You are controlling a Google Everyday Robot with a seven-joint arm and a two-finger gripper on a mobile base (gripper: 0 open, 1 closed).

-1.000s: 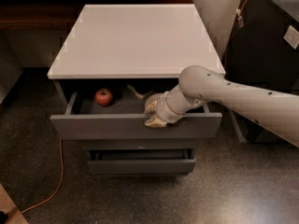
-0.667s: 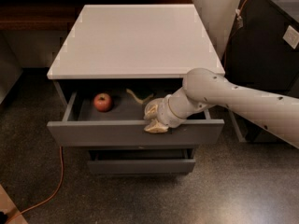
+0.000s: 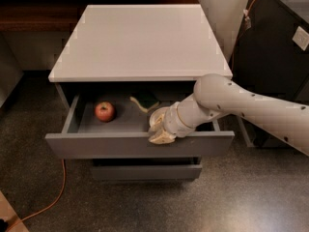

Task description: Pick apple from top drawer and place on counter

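The top drawer stands pulled out beneath the white counter, showing its deep grey interior. A small red apple rests upright in the left part of the drawer floor. My gripper is at the middle of the drawer's front panel, shut over its top edge, roughly a hand's width right of the apple. The white arm reaches in from the right and hides the right part of the drawer's interior.
A green-and-yellow sponge lies at the back of the drawer, just behind the gripper. A narrower grey drawer sits below. An orange cable runs over the floor at the left. A dark cabinet stands close on the right, a wooden shelf behind left.
The top drawer has slid further out toward the camera with my gripper on its front edge. More of the interior and the apple now show.
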